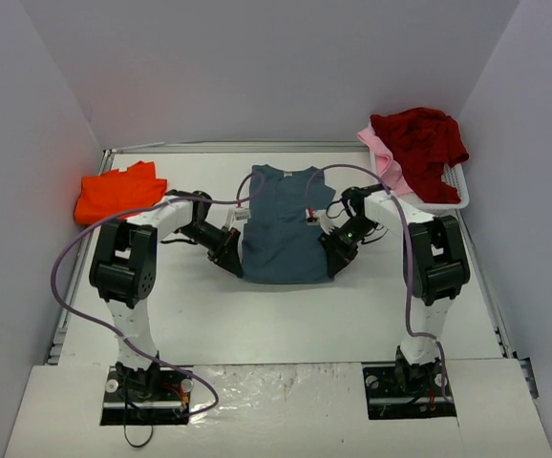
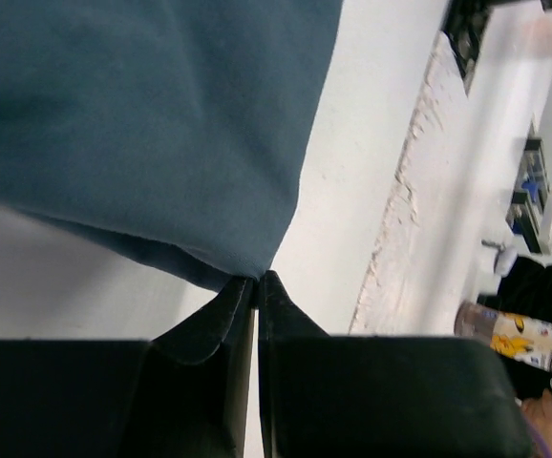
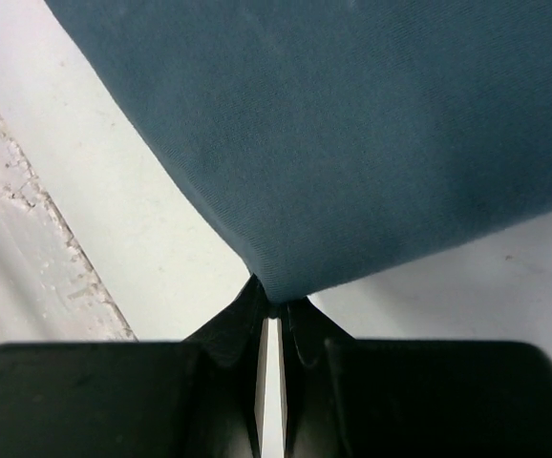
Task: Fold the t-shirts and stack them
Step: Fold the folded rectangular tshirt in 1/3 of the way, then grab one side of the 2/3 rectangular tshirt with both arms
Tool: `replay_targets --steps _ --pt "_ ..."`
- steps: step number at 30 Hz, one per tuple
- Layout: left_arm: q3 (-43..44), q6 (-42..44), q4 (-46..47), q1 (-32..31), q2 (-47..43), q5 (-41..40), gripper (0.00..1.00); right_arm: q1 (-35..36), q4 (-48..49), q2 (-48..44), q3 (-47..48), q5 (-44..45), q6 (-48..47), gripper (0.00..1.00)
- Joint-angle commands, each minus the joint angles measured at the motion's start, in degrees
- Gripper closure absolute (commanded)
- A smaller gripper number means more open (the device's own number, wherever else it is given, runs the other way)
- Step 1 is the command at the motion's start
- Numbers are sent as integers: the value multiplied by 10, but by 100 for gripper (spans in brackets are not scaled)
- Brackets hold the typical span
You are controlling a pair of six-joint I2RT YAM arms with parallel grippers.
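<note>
White surface (image 1: 286,320) holds a soft, floppy blue shirt (image 1: 284,229); the left claw (image 2: 257,281) and right claw (image 3: 274,305) each pinch one bottom corner tight.

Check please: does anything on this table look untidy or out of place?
Only the white basket at the far right: the dark red shirt is heaped in it and the pale pink shirt spills over its rim. The orange shirt lies folded; the blue-grey shirt is held by both grippers.

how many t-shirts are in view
4: blue-grey shirt mid-table, pinched by left gripper and right gripper; orange shirt far left; dark red shirt and pale pink shirt in the white basket far right. More may hide beneath.
</note>
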Motion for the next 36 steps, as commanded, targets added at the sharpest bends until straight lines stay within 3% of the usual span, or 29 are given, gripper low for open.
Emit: replay_targets --steps 1,10,12,14,15,17,18,19,20,22,24,27,29,31,36 --pt "22 112 -123 -3 -35 39 98 9 -64 -41 -8 14 -14 100" --pt "29 269 -278 -3 -30 45 98 38 -85 -61 -19 25 -21 100" --pt "31 305 -309 -3 -26 47 94 43 -89 -64 -18 25 -20 92" --pt "33 322 -332 -2 -24 48 67 45 -92 -66 -16 25 -19 70" --pt "33 338 -337 -1 -25 48 53 46 -94 -67 -14 26 -19 65" --pt "33 342 -338 -1 -37 46 46 47 -99 -68 -10 30 -19 62" --pt "31 343 -336 0 -42 42 34 46 -104 -70 -3 31 -19 61" --pt "28 338 -322 0 -58 40 14 47 -106 -71 2 37 -20 60" --pt "26 330 -310 1 -67 36 6 47 -110 -73 6 38 -21 59" --pt "12 292 -260 4 -99 19 6 47 -115 -80 19 51 -21 57" --pt "-3 199 -196 8 -130 -17 6 47 -112 -89 34 65 -19 57" --pt "-55 35 -6 14 -228 -96 6 41 -79 -116 49 103 1 56" --pt "-75 -20 109 8 -303 -196 6 34 -24 -153 58 132 29 55" --pt "-64 -58 132 -2 -327 -285 6 25 31 -177 67 155 62 50" --pt "-25 -101 115 2 -324 -364 6 15 76 -158 100 198 116 40"
